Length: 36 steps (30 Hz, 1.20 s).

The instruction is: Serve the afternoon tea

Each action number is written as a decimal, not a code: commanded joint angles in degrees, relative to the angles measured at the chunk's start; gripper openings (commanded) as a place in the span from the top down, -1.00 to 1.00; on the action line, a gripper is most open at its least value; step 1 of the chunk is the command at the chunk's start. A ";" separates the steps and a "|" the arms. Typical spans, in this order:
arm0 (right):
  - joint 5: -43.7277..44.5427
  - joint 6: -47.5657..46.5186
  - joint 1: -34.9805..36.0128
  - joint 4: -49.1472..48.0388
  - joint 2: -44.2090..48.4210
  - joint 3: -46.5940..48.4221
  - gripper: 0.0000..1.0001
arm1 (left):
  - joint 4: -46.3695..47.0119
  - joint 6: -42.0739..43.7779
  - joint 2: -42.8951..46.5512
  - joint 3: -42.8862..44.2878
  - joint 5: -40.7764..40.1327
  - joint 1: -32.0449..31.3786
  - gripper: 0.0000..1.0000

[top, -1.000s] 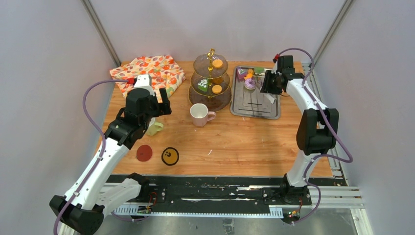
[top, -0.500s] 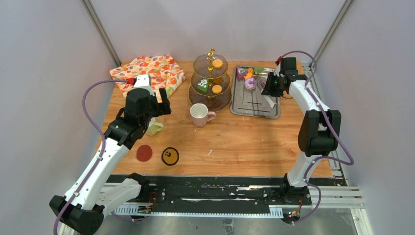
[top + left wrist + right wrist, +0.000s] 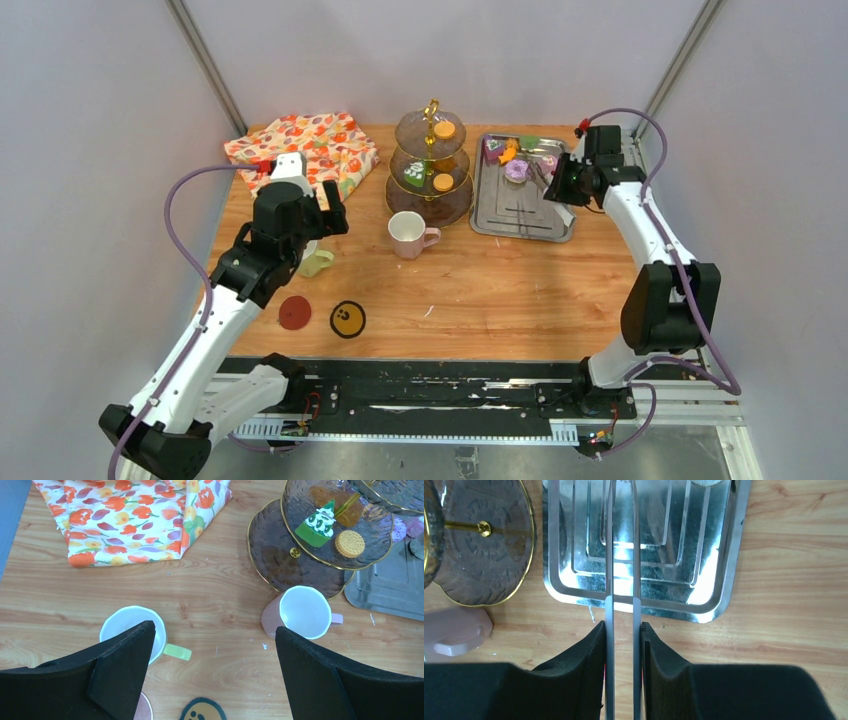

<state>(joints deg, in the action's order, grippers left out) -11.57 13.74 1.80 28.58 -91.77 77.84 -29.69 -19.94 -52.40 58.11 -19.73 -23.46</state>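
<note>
Now, pink mug [image 3: 408,233] handle rightward; right tool [image 3: 624,627] tight on tongs [image 3: 609,555], left tool [image 3: 215,628] wide, empty.

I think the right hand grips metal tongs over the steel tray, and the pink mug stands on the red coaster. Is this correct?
Wrong about the mug. The top view shows the pink mug on the bare table, in front of the tiered stand; the red coaster lies apart with nothing on it. The right hand does grip the tongs over the tray.
</note>
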 commanded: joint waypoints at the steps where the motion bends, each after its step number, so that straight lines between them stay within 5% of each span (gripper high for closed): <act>1: 0.50 -0.31 -0.75 0.87 2.79 -2.42 0.99 | 1.40 0.35 1.31 -0.71 -0.53 -0.22 -0.89; 3: 0.39 -0.86 -0.75 0.87 2.68 -3.08 0.98 | 1.39 0.32 1.25 -0.60 -0.25 -0.22 -0.89; 8: 1.52 -1.57 -0.75 -0.05 1.97 -4.89 0.36 | 1.46 0.17 1.28 -0.70 -0.14 -0.24 -0.89; 11: 0.67 -0.31 -0.83 -1.28 0.82 -4.83 0.18 | 1.57 -0.06 0.97 -0.63 0.24 -0.23 -0.89; 36: -8.10 8.90 -4.90 -7.79 -11.17 5.14 0.13 | 1.57 0.69 0.18 -0.02 -1.21 -0.27 -0.89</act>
<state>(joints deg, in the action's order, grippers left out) -17.43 20.86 -1.67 22.41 -102.59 81.14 -29.69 -19.94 -51.99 58.06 -19.97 -23.46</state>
